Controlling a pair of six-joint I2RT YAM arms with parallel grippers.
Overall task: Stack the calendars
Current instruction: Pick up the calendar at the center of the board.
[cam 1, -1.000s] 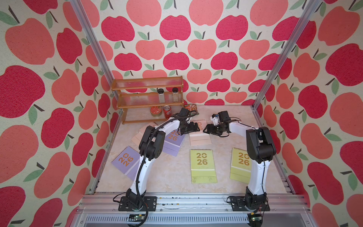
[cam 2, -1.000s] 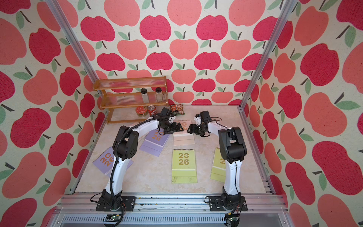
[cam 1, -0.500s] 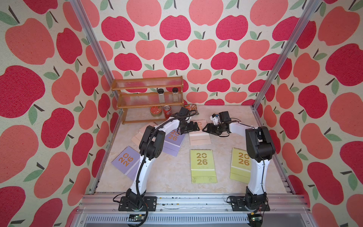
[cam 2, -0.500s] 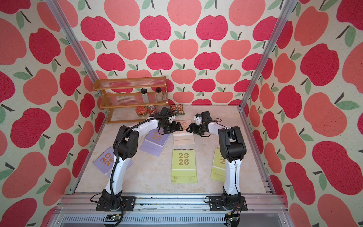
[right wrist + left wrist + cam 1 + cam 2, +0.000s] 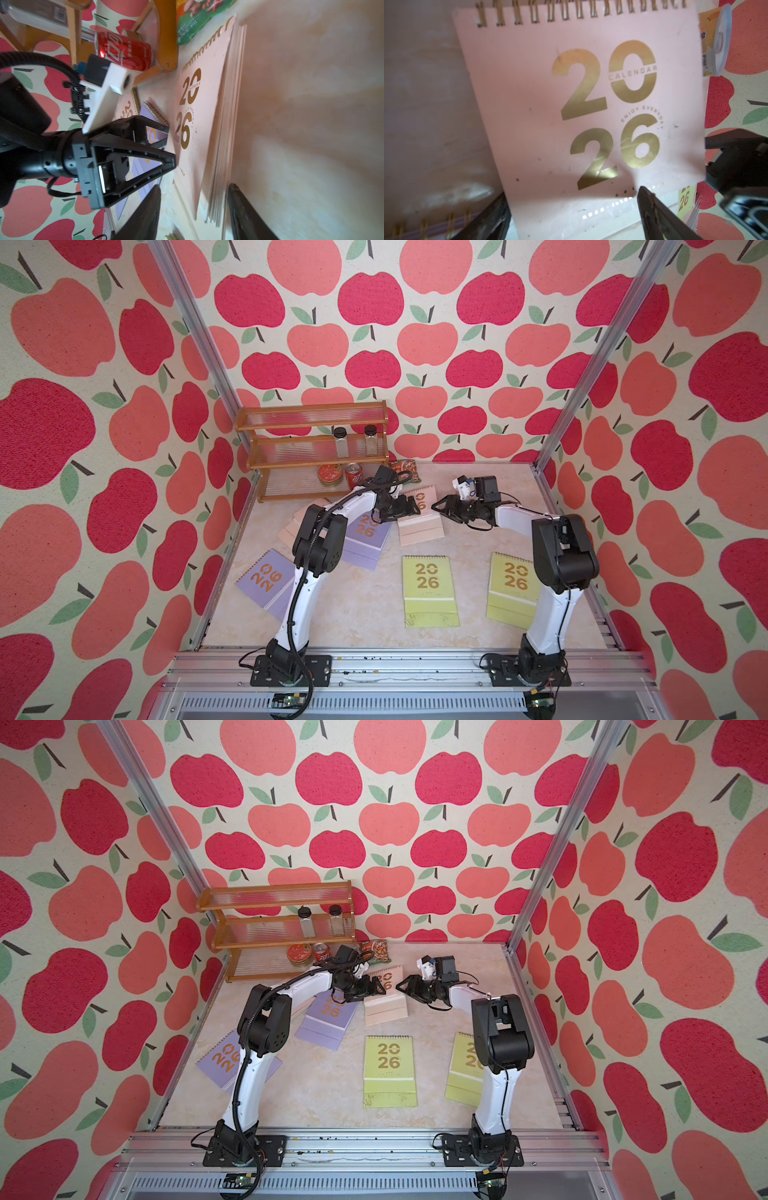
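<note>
A pink calendar [image 5: 419, 512] sits at the back middle with its cover [image 5: 571, 93] tilted up and its pages [image 5: 224, 124] fanned. My left gripper [image 5: 415, 506] is open at the calendar's left side, and the cover's lower edge lies between its fingers [image 5: 652, 209]. My right gripper [image 5: 436, 506] is open at the right side, straddling the page edges [image 5: 195, 187] without pinching them. Lying flat are two lilac calendars [image 5: 365, 539] [image 5: 266, 580], two yellow-green calendars [image 5: 428, 589] [image 5: 513, 587], and a second pink calendar [image 5: 293, 526] partly hidden by the left arm.
A wooden rack [image 5: 311, 452] stands at the back left with two jars [image 5: 340, 441], a red can [image 5: 353, 479] and a round tin [image 5: 330, 472]. A green snack packet [image 5: 405, 470] lies just behind the pink calendar. Apple-print walls close in three sides.
The right gripper has risen a little and its jaws have narrowed around the page edges. The left gripper has stayed in place.
</note>
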